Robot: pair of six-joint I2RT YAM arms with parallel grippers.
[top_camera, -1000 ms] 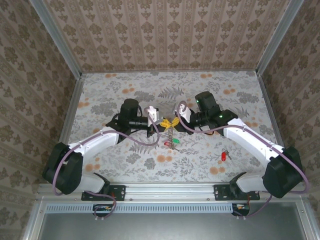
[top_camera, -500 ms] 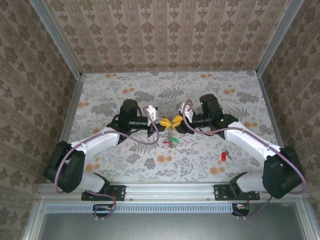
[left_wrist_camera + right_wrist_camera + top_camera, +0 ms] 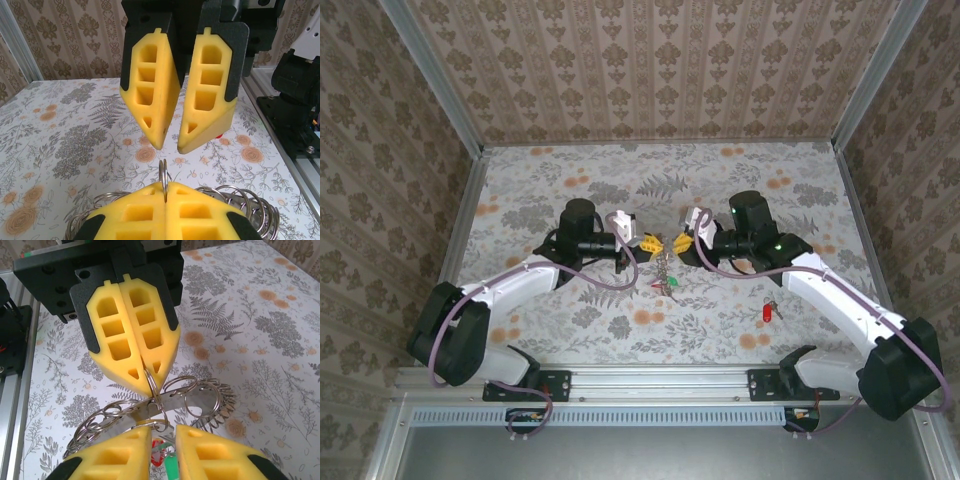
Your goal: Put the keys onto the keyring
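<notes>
The keyring (image 3: 663, 262) hangs between my two grippers above the table's middle, a silvery band (image 3: 200, 400) strung with several small split rings (image 3: 240, 200). My left gripper (image 3: 645, 243) is shut on one thin ring (image 3: 164, 175), pinched upright between its yellow pads (image 3: 125, 335). My right gripper (image 3: 680, 243) faces it a short way off, open, with its fingertips (image 3: 135, 440) just above the band. Red (image 3: 159, 456) and green (image 3: 173, 471) keys (image 3: 667, 288) dangle under the keyring. Another red key (image 3: 767, 312) lies on the table to the right.
The flowered tabletop (image 3: 570, 190) is walled by patterned panels at the back and sides. A metal rail (image 3: 660, 385) with both arm bases runs along the near edge.
My right gripper has drawn back to the right from the left gripper, leaving a small gap between them. The left gripper has stayed put, shut on its ring.
</notes>
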